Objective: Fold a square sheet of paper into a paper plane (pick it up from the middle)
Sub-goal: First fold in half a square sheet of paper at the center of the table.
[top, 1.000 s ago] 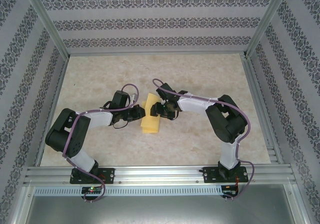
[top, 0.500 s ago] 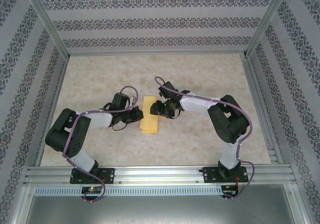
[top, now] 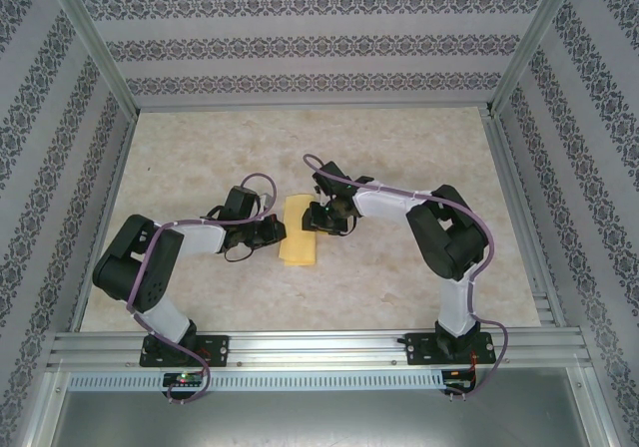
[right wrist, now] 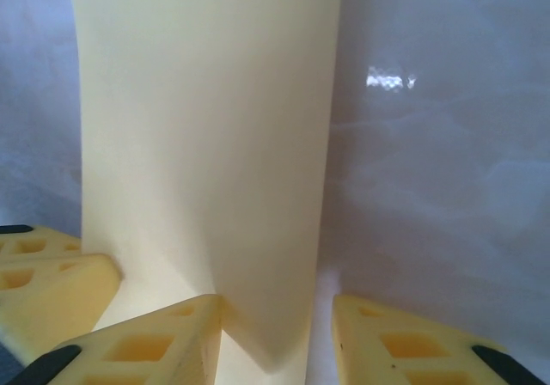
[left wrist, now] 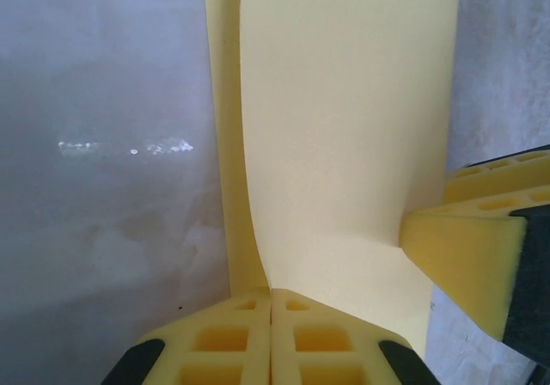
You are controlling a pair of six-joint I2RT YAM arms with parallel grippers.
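Barely begun — the square sheet of paper (top: pixel 298 229), mid-table (top: pixel 399 148), is just a folded strip, with the left gripper (left wrist: pixel 271 303) clamped on its nine-o'clock edge and the right gripper (right wrist: pixel 275 306) half-open astride two o'clock — the nose and wing folds remain.

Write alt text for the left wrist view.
The left end effector, fingers closed, pinches the near edge of a folded yellow sheet of paper on a grey table. A finger of the right end effector touches its right side.

Left arm (top: pixel 190 235) and right arm (top: pixel 384 205) bend inward; left fingers (left wrist: pixel 232 338) pinch the square sheet of paper (left wrist: pixel 335 127), right fingers (right wrist: pixel 404 346) stand parted.
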